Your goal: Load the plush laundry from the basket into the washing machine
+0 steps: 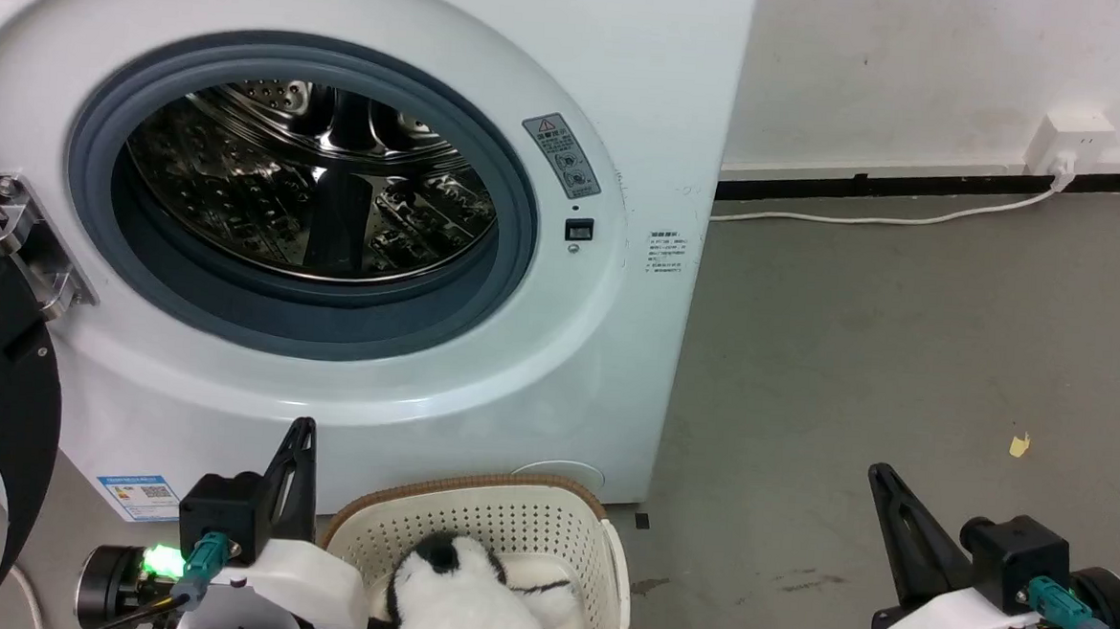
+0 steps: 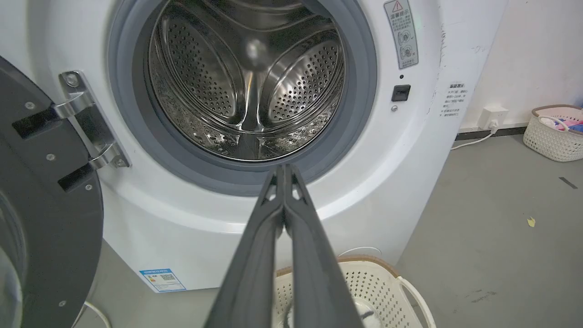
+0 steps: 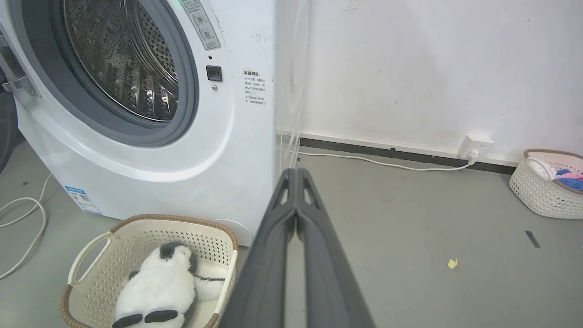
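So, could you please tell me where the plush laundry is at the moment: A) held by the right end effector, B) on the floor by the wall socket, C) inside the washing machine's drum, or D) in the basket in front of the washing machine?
D: the plush laundry lies inside the basket, which stands just in front of the washing machine.

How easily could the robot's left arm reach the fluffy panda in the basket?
Probably easily. The panda lies uncovered in the open basket, just beside the left gripper, with nothing on top of it. The gripper is shut, though, so it would need to open first.
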Robot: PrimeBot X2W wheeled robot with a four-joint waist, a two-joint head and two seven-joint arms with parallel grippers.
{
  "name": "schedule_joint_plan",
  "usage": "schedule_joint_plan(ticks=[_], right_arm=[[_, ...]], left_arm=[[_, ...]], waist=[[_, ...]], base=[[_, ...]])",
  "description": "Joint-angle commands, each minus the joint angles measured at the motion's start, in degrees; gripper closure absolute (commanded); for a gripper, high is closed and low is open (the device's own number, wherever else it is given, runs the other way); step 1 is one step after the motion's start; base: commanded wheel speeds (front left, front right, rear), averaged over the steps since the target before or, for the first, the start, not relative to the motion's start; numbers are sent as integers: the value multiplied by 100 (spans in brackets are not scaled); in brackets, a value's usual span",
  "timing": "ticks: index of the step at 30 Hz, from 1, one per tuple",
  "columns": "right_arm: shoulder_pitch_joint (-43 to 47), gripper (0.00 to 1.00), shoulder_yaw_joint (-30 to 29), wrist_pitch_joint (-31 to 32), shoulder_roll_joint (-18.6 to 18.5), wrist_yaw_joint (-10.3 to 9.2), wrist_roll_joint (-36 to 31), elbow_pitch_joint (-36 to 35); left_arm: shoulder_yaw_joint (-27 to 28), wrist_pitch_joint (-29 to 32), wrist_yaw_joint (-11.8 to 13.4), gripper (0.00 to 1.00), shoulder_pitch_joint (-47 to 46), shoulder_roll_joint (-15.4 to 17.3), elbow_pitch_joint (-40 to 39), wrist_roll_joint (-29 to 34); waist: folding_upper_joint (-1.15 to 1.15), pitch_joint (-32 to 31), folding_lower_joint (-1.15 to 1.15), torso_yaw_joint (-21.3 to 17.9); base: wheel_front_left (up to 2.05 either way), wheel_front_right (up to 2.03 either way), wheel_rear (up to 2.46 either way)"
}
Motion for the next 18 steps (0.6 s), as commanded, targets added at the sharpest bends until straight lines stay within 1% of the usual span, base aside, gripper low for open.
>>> schedule_joint_plan(ticks=[1, 7, 8, 18], right_arm=[[-66, 100, -3, 5, 17, -5, -43, -23], [-66, 100, -3, 5, 17, -5, -43, -23], [2, 0, 1, -1, 0, 0, 4, 2], [41, 0, -24, -71, 1, 0, 112, 65]], left_arm=[[4, 2, -25, 100, 88, 1, -25, 9], [4, 2, -25, 100, 88, 1, -25, 9], [0, -1, 1, 0, -1, 0, 2, -3], [-82, -62, 33, 0, -9, 0, 64, -100]], waist=[[0, 0, 0, 0], [0, 0, 0, 0], [0, 0, 0, 0], [0, 2, 0, 3]], base=[[0, 0, 0], [0, 0, 0], [0, 0, 0], [0, 0, 0]])
